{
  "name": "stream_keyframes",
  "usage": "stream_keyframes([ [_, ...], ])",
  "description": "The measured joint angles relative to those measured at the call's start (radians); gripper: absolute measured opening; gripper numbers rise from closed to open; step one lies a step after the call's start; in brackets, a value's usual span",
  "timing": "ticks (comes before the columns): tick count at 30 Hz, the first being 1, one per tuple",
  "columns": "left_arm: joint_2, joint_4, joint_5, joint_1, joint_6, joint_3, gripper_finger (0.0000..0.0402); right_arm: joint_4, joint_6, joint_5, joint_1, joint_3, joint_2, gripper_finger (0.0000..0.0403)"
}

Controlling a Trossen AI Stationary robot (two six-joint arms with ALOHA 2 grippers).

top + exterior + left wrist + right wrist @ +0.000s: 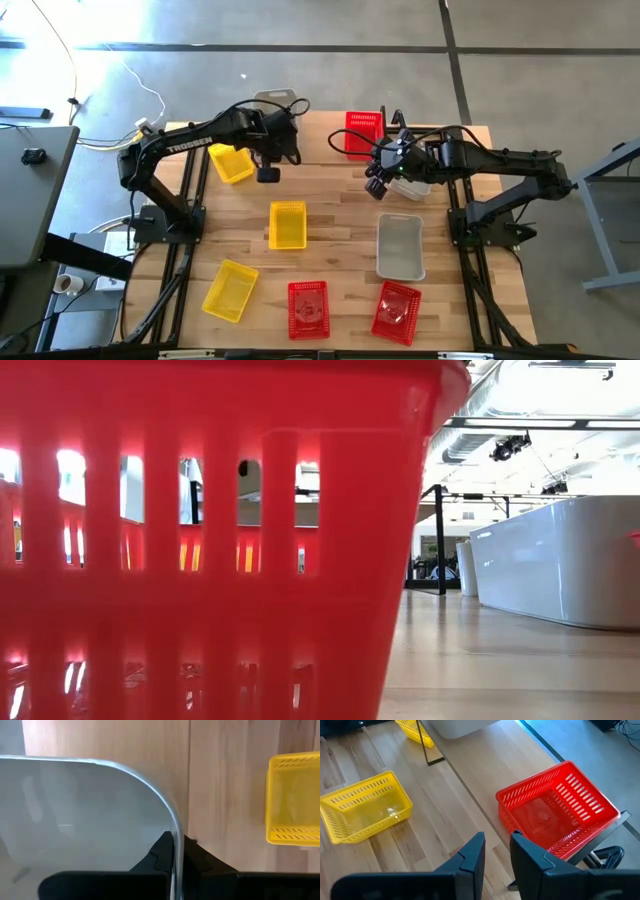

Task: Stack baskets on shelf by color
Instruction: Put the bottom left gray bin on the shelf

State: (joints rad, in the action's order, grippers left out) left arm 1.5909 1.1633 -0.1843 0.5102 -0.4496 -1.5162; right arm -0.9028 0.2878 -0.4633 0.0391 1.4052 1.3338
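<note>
The left gripper (174,855) is clamped shut on the rim of a grey-white basket (75,810), one dark finger inside the wall and one outside. In the high view this basket (280,99) is at the far edge of the table (340,215), left of centre, with the left gripper (283,112) right at it. The right wrist view shows its pale body over the light plank of the shelf (485,760); whether it rests on the plank or hangs above it cannot be told.

To the right along the shelf, a red basket (363,133) stands upright and empty on the plank's right end (555,810).

A far-left yellow basket (231,163) sits on the table just beside the left arm. A middle yellow basket (288,224) lies near the table's centre (365,812).

The right gripper (378,184) hovers over the table just near-side of the red basket. Its two fingers (470,857) stand a little apart, with bare wood showing in the gap and nothing held. A pale basket shape (415,187) shows partly beneath that arm.

Nearer, on the right, lies another grey basket (400,247). Along the near edge, from left to right, are a tilted yellow basket (230,290), a near red basket (308,308) and a tilted red basket (396,310). One red basket wall (200,560) fills most of the low view.
</note>
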Motion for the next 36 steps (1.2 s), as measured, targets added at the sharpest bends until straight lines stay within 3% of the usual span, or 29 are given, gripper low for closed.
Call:
stream_keyframes([
  [9,0.035,0.005,0.058,0.001,0.002,0.0,0.0,0.0,-0.024,0.005,0.0,0.0,0.0,0.0078],
  [21,0.052,-0.003,0.046,-0.001,0.02,-0.003,0.0006,-0.03,-0.026,0.008,0.0,0.0,0.0,0.0078],
  [36,0.057,0.008,0.038,-0.008,0.019,-0.02,0.0105,-0.04,-0.026,0.007,0.0,0.0,0.0,0.0078],
])
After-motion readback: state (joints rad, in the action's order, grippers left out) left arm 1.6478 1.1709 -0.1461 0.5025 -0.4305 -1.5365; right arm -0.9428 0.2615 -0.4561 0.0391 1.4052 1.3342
